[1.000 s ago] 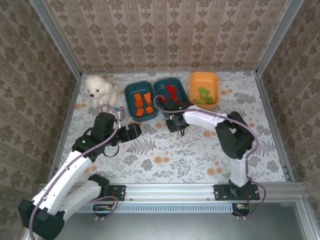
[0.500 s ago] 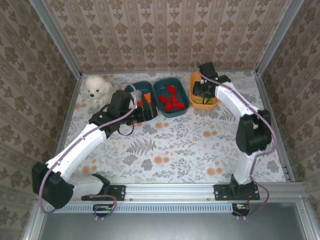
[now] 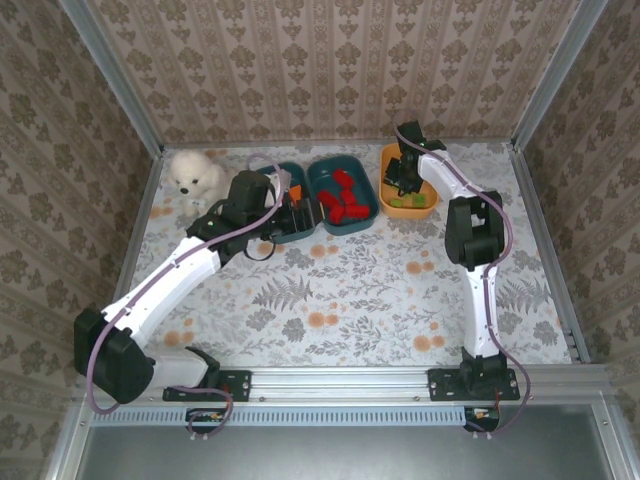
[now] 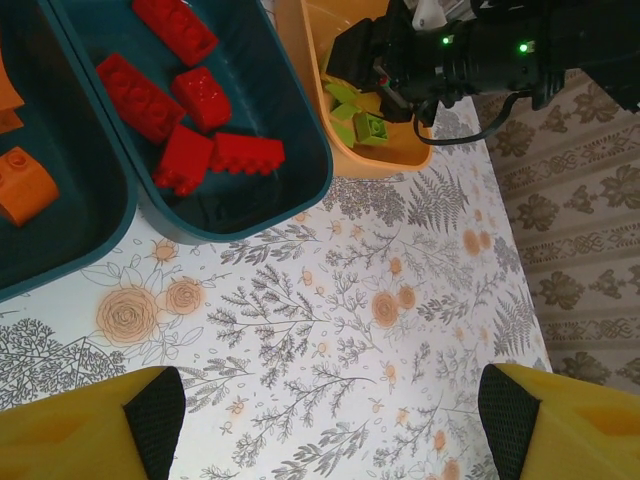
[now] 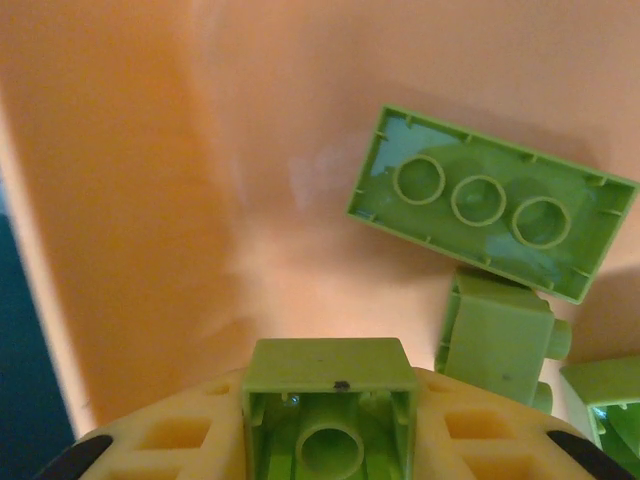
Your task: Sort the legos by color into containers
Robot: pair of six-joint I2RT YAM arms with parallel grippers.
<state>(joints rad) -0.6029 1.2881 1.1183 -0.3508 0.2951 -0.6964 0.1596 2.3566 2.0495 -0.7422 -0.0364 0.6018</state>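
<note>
Left wrist view: the left claw (image 4: 330,420) is standing wide open with nothing in it, its yellow, black-padded fingertips (image 4: 150,415) hanging over the floral-patterned tabletop (image 4: 330,300). Beyond it, five red plastic bricks (image 4: 180,100) are lying in the middle dark teal plastic tray (image 4: 250,80). Two orange plastic bricks are showing in the left dark teal plastic tray (image 4: 85,130).
Right wrist view: the right claw (image 5: 330,458) is gripping a small light green plastic brick (image 5: 330,400), hollow side facing the camera, above the floor of the orange rounded plastic tray (image 5: 200,150). Farther in, a long light green brick (image 5: 490,200) is lying underside up, with a shorter green brick (image 5: 500,340) touching it.
Top view: this one is taking in both whole arms and, at the far left, a white plush dog (image 3: 195,175). The gripped brick is too small to make out here.
Change: a second ago both claws were hanging over the tabletop just near of the trays. Now the left one is sitting over the left teal tray and the right one is reaching into the orange tray. Over the last half second the right elbow has been drawing inward.
Left arm pose: it is stretching diagonally from its near-left base up to the left teal tray.
Right arm pose: it is running almost straight away from its base, with the wrist folding back over the orange tray's far edge.
</note>
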